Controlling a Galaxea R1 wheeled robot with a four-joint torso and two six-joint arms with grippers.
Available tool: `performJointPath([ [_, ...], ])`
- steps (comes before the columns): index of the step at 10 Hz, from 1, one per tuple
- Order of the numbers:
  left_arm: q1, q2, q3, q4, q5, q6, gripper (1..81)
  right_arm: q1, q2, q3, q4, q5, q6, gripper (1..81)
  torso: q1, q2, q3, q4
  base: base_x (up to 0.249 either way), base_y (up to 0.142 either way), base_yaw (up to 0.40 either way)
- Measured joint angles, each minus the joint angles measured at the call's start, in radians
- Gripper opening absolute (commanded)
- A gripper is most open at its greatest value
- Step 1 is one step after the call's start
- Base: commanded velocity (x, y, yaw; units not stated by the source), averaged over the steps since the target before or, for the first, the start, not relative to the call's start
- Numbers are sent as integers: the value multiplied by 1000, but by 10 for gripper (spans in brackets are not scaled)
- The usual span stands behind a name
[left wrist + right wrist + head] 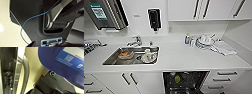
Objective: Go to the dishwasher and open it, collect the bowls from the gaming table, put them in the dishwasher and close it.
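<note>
The head view looks down on one white counter [184, 58] with a smooth matte top. At 6 o'clock under its front edge sits the dishwasher [185, 82], open, its dark cavity showing wire racks; one small pale yellow-green bowl [177, 79] rests on the rack inside. White cabinet doors [129, 80] with two dark bar handles stand at 7 o'clock, and three drawer fronts [226, 80] with dark bars stack at 4 o'clock.

One rectangular stainless-steel sink [131, 56] is let into the counter at 9 o'clock, with a single chrome tap [135, 41] behind it. In the basin lie an orange, round dish [125, 54] and a white cup-like piece [148, 56], though the blur may hide more. At 2 o'clock stand one small bottle [187, 38], a heap of white crockery [205, 41] and one folded cloth [224, 48]. One black dispenser [154, 18] hangs on the wall at 12 o'clock, and a steel towel dispenser [106, 12] at 11 o'clock.

The left wrist view shows dark robot plating, one thin blue cable [31, 18] and pale floor; the right wrist view shows a blue labelled surface [62, 62]. Whether either gripper's fingers are apart or together cannot be told.
</note>
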Motion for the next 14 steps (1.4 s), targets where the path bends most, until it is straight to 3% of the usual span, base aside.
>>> performJointPath([
  [6, 0, 0, 0, 0, 0, 0, 811, -99, 244, -294, 4, 29, -146, 811, 0, 0, 1, 0, 0, 0, 0],
  [8, 1, 0, 0, 0, 1, 0, 811, -110, 294, -376, 16, 25, -154, 811, 16, -27, 1, 0, 0, 0, 0],
  [9, 1, 0, 0, 0, 1, 0, 811, -116, 303, -391, 41, -8, -142, 811, 35, -59, 2, 0, 0, 0, 0],
  [11, 0, 0, 0, 0, 1, 0, 811, -115, 302, -409, 169, -68, -105, 811, 57, -105, 2, 0, 0, 0, 0],
  [13, 7, -1, 0, 0, 4, 0, 811, -106, 304, -411, 286, -50, -98, 811, 63, -115, 2, 0, 0, 0, 0],
  [14, 6, -3, 0, 0, 3, 0, 811, -88, 305, -401, 299, -27, -98, 811, 62, -114, 2, 0, 0, 0, 0],
])
